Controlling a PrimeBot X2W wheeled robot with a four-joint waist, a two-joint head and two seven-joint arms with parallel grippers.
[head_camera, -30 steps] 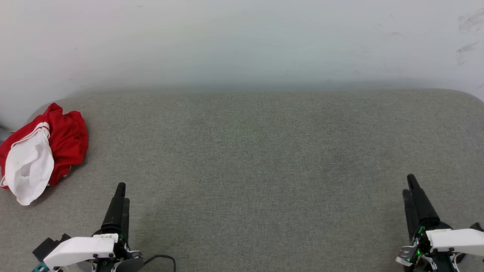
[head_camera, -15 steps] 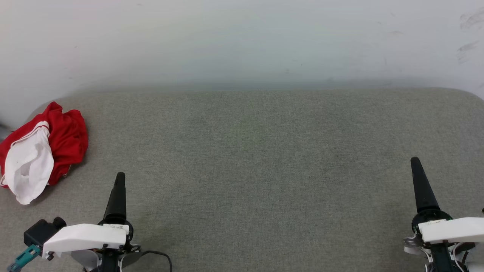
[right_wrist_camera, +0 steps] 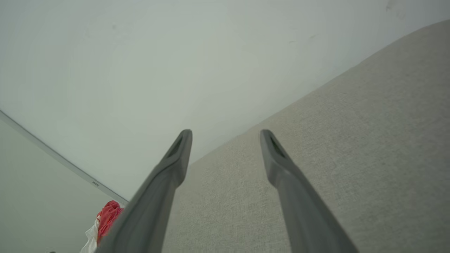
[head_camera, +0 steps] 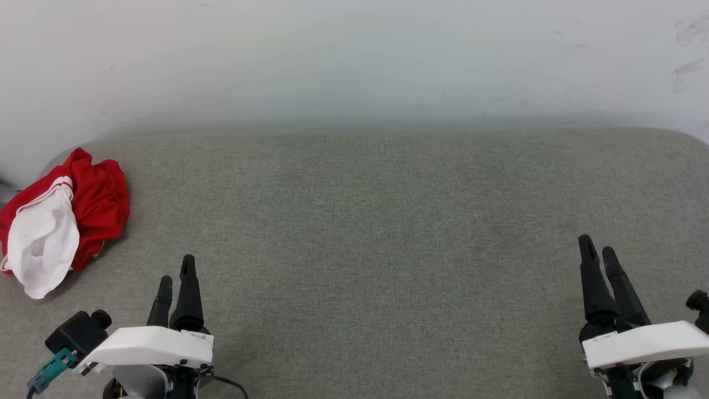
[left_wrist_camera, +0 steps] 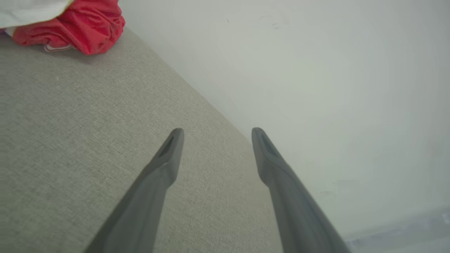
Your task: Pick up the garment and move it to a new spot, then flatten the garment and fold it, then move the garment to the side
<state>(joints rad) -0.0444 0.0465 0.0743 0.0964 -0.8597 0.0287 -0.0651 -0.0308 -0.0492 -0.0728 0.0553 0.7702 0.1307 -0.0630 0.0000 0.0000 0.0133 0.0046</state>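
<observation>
- Crumpled garment (head_camera: pixel 61 221) at far left of the head frame, on the grey pad (head_camera: pixel 354 221).
- Jaws apart and empty: left gripper (head_camera: pixel 176 270) lower left, right gripper (head_camera: pixel 596 245) lower right.
- Reach with the left; pinch a raised red fold deeply to avoid slipping.

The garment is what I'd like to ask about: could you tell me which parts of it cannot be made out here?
- Head view: the garment is bunched up, so folds hide its front; the picture's left edge cuts it.
- Left wrist view: the top edge cuts it off.
- Right wrist view: small, partly behind the right tool.
</observation>
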